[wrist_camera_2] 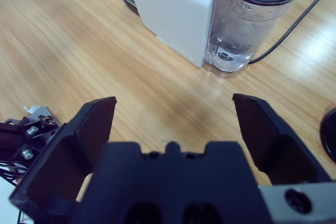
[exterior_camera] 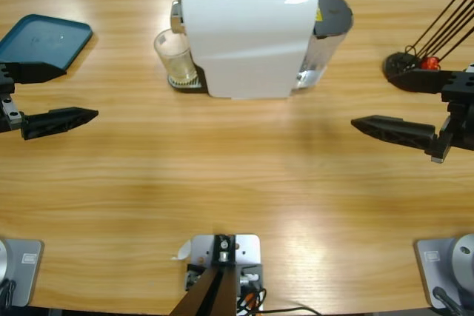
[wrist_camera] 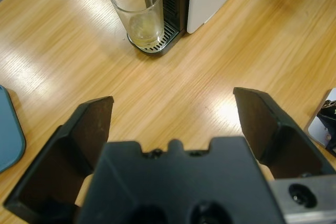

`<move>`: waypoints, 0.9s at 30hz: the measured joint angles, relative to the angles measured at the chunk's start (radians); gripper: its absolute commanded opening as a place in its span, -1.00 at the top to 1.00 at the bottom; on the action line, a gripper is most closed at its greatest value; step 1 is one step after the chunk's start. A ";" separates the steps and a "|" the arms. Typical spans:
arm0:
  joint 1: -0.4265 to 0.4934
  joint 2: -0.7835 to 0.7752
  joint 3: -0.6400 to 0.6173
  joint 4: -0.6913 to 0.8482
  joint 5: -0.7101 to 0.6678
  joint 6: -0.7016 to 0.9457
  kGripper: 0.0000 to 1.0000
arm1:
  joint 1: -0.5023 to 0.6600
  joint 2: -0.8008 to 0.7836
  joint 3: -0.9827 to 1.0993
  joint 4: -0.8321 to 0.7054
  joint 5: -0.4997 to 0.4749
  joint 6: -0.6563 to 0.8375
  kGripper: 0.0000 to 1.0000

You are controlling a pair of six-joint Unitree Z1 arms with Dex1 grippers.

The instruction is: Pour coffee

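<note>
Both grippers released and apart from the glass – coffee waits under the spout.

The coffee [wrist_camera: 143,27], a shallow pale amber layer, sits in a clear tumbler glass [exterior_camera: 175,57] on the dark drip tray [wrist_camera: 157,45] at the 9 o'clock side of the white machine [exterior_camera: 248,38], itself toward 12 o'clock on the wooden bench [exterior_camera: 237,175]. The left gripper [exterior_camera: 55,98] at 9 o'clock and the right gripper [exterior_camera: 404,105] at 3 o'clock both stand wide open, holding nothing. The glass looks thin, smooth and likely slippery – fragile, light with so little liquid; I would take it around the mid-wall, squeezing gently and keeping it upright. The machine's shell is glossy plastic; its water tank [wrist_camera_2: 241,30] is clear with a dark lid. A teal tray [exterior_camera: 44,38] lies at 10 o'clock.
</note>
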 measured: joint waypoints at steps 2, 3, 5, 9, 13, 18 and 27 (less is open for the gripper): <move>0.000 0.000 0.000 0.000 0.000 0.000 -1.00 | 0.000 0.000 0.000 0.000 0.000 0.000 -1.00; 0.000 0.000 0.000 0.000 0.000 0.000 -1.00 | 0.000 0.000 0.000 0.000 0.000 0.000 -1.00; 0.000 0.000 0.000 0.000 0.000 0.002 -1.00 | 0.000 0.000 0.000 0.000 0.000 0.000 -1.00; 0.000 0.000 0.000 0.000 0.000 0.005 -1.00 | 0.000 0.000 0.000 0.000 0.000 0.000 -1.00; 0.000 0.000 0.000 0.000 -0.004 0.007 -1.00 | 0.000 0.000 0.000 0.000 0.000 0.000 -1.00; 0.000 0.000 0.000 0.000 -0.010 0.013 -1.00 | 0.000 0.000 0.000 0.000 -0.001 0.000 -1.00; 0.000 0.000 0.000 0.000 -0.014 0.016 -1.00 | 0.000 0.000 0.000 0.000 -0.002 0.000 -1.00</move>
